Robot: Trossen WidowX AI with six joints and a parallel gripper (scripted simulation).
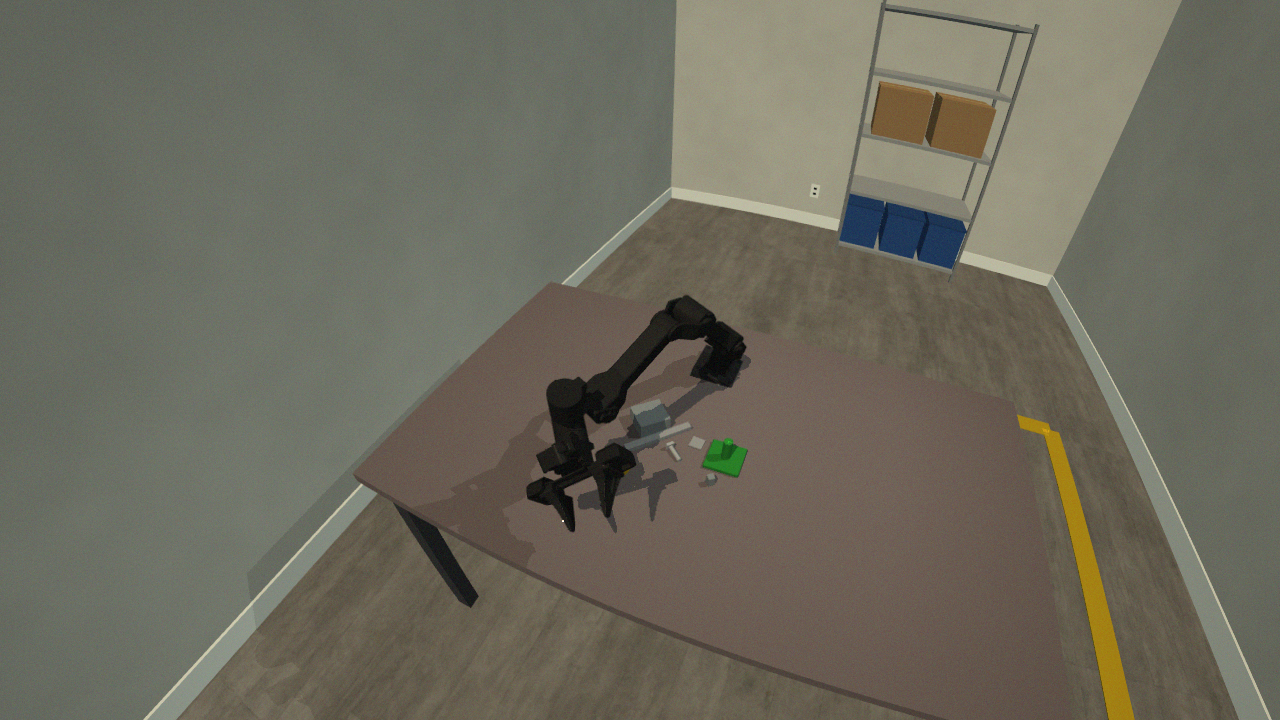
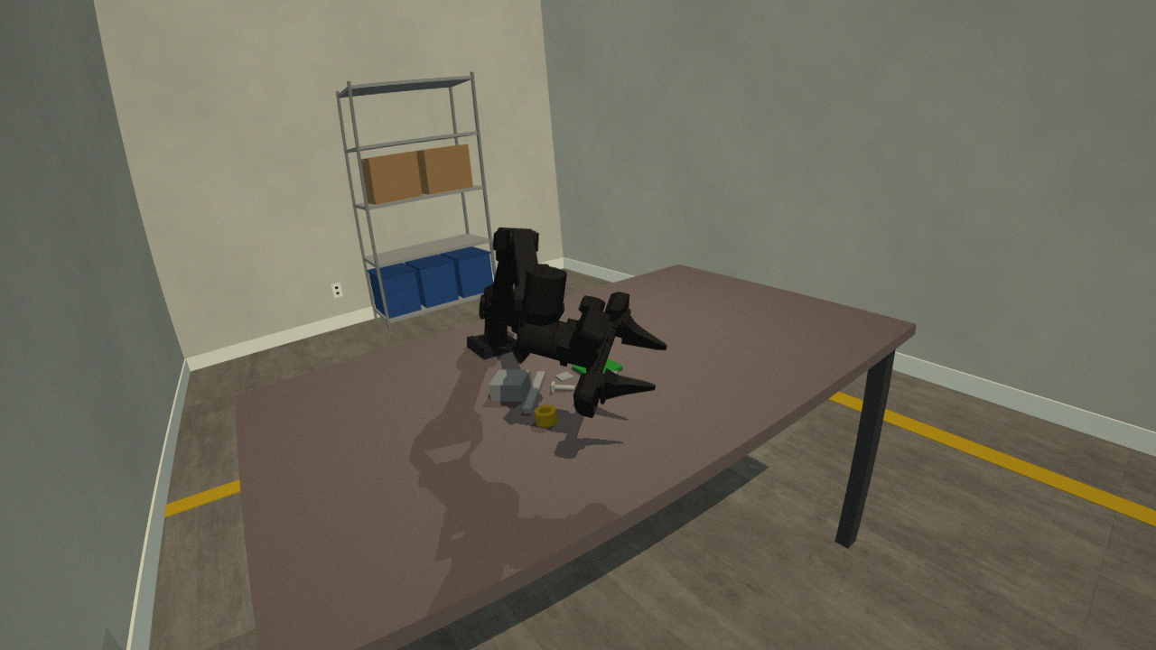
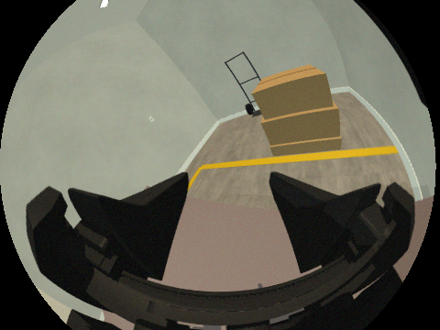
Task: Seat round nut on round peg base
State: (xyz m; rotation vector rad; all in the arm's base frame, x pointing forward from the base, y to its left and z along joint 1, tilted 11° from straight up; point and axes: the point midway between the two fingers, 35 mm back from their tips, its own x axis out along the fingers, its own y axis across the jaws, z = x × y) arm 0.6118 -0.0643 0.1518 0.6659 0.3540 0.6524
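Right now my fingers [image 2: 647, 365] stand partly open with nothing between them, pointing roughly level out over the table [image 1: 850, 537]. From the wrist I see only the 2 dark tips [image 3: 156, 214], bare brown table top between them, and beyond it a yellow floor line [image 3: 306, 159] and stacked cardboard boxes [image 3: 296, 106].

The round nut [image 2: 545, 415], a small yellow ring, lies flat on the table, just beside and below my lower fingertip in the exterior view; I do not touch it. In the top view my wrist mostly hides it.

The green base [image 1: 725, 459] with its short round peg [image 1: 728, 443] sits on the table near my wrist, apart from the nut. Between them lie a grey block [image 1: 650, 416], a grey bar [image 1: 657, 437], a pale bolt [image 1: 673, 448] and 2 small grey pieces [image 1: 697, 442].

A shelf rack [image 1: 982, 192] holding brown and blue boxes stands at the far wall.
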